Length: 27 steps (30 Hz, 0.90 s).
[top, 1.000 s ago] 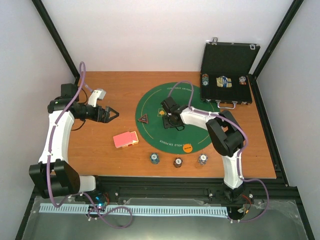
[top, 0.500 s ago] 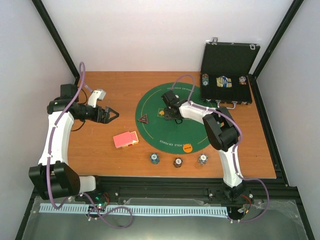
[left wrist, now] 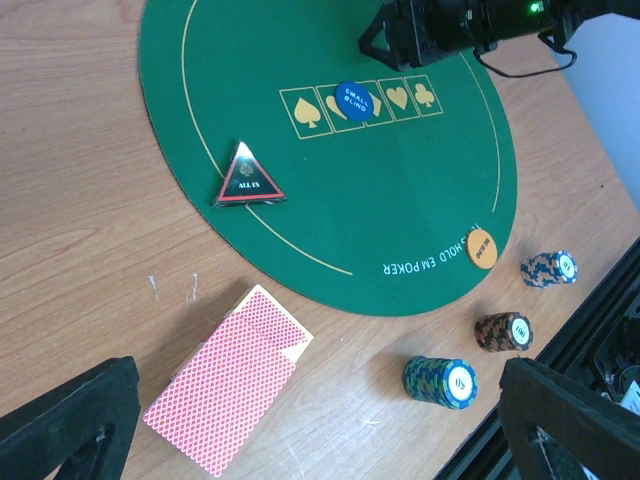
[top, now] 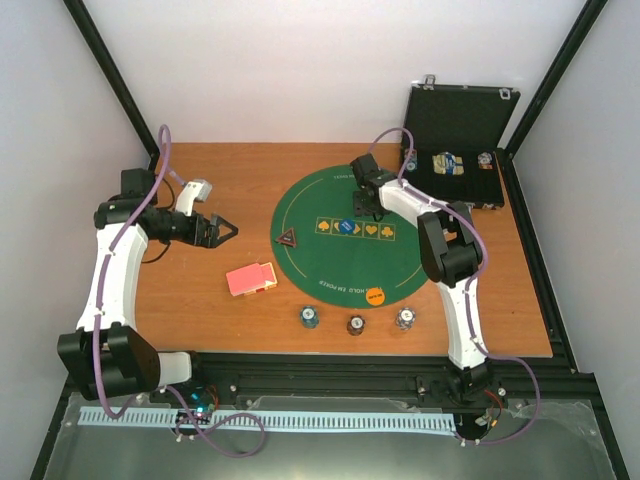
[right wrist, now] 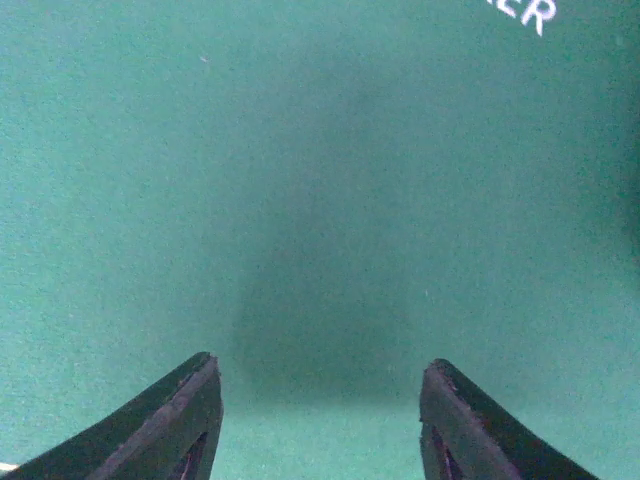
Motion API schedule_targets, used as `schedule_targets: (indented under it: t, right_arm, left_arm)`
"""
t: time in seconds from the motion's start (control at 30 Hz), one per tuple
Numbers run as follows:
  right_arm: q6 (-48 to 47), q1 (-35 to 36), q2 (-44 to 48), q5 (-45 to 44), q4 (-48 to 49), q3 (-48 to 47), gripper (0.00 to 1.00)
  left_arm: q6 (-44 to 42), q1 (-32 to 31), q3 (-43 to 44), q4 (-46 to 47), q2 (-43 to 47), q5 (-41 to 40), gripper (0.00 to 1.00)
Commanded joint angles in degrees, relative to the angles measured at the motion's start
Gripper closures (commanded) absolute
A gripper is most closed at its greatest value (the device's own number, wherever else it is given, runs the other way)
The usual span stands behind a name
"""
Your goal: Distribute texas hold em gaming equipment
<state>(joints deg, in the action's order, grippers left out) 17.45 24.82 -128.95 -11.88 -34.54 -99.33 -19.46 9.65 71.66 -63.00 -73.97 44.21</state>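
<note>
A blue disc (top: 347, 228) (left wrist: 352, 97) lies on the suit marks in the middle of the round green mat (top: 310, 200). A dark red-edged triangle (top: 288, 239) (left wrist: 247, 177) sits at the mat's left side, and an orange disc (top: 375, 296) (left wrist: 481, 248) at its near edge. The red-backed card deck (top: 251, 278) (left wrist: 228, 378) lies on the wood left of the mat. Three chip stacks (top: 355, 325) (left wrist: 440, 382) stand in front. My right gripper (top: 362, 207) (right wrist: 320, 375) hovers open and empty over the mat, just beyond the blue disc. My left gripper (top: 226, 230) (left wrist: 320, 370) is open and empty, above and left of the deck.
A black hinged case (top: 455, 120) stands open at the back right, with more chips (top: 447, 163) in its tray. The right arm (top: 445, 250) reaches across the mat's right side. A black frame rail (top: 400, 365) runs along the table's near edge.
My right gripper has drawn back from the mat's middle toward the far side, and the blue disc now shows lying on the suit marks. The left arm has not moved.
</note>
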Motion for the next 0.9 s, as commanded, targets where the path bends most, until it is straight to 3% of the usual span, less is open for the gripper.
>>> schedule_targets:
  t: [0.0,0.33,0.63,0.87]
  right_arm:
    - [-3.89,0.59,0.52,2.97,-3.16,-3.40,0.42]
    - [-0.03,6.67,9.49,4.63,1.14,7.84,0.37]
    - [3.49,9.20,7.46,4.84,3.78,12.77,0.41]
    - [2.87,8.16,3.97,2.66,2.23,9.19,0.47]
  left_arm:
    - [-1.98,0.28,0.36,-1.32,1.31,0.05,0.00]
    - [-1.43,0.28,1.62,-1.38,0.91,0.52,0.00]
    - [-1.86,0.27,1.47,-1.71,0.77,0.31,0.00]
    - [-2.53,0.28,2.40,-2.96,1.07,1.91,0.00]
